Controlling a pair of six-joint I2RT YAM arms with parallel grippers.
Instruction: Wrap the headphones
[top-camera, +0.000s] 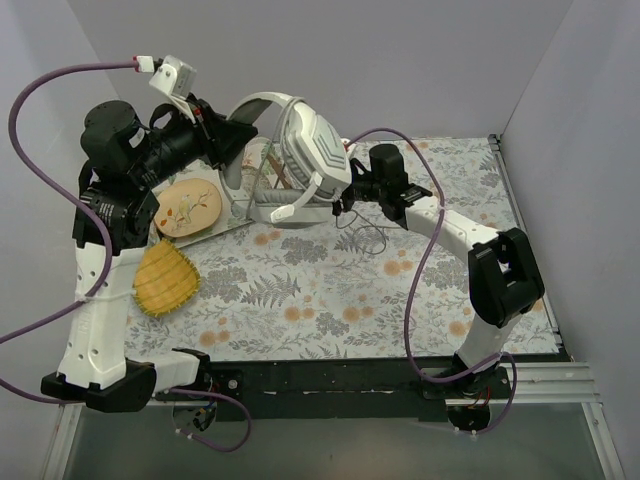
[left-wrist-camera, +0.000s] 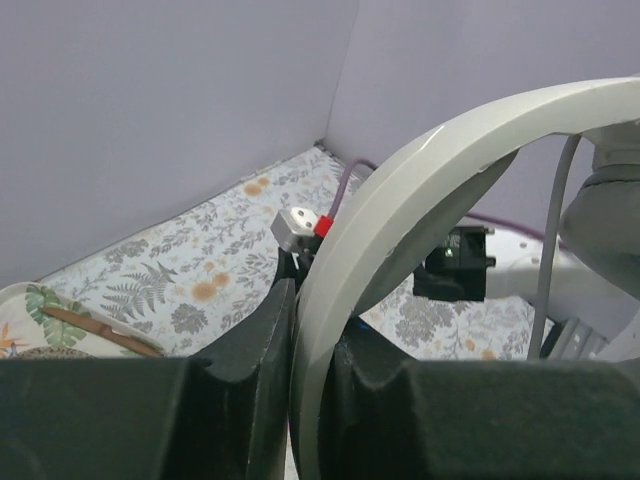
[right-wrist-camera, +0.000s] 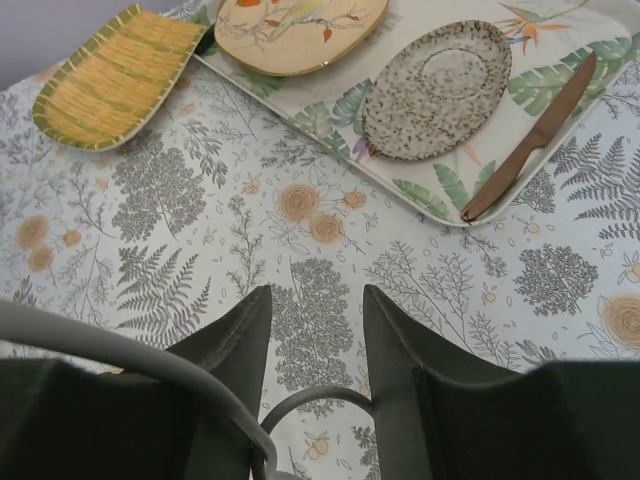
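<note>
Now we hold the headphones (top-camera: 305, 140) up in the air; our left gripper (left-wrist-camera: 312, 320) squeezes the headband (left-wrist-camera: 420, 170) tight; our right gripper (right-wrist-camera: 316, 300) has its fingers (right-wrist-camera: 235, 335) apart, the cable (right-wrist-camera: 305, 398) between them; next, we think, it must pinch and wind.

White arm links (top-camera: 95, 330), black joints (top-camera: 505, 275), purple cables (top-camera: 412, 320) and dark matte fingers (right-wrist-camera: 232, 340).

Plain lilac-grey walls (top-camera: 400, 60) around a fern-and-flower-patterned table (top-camera: 330, 300)
</note>
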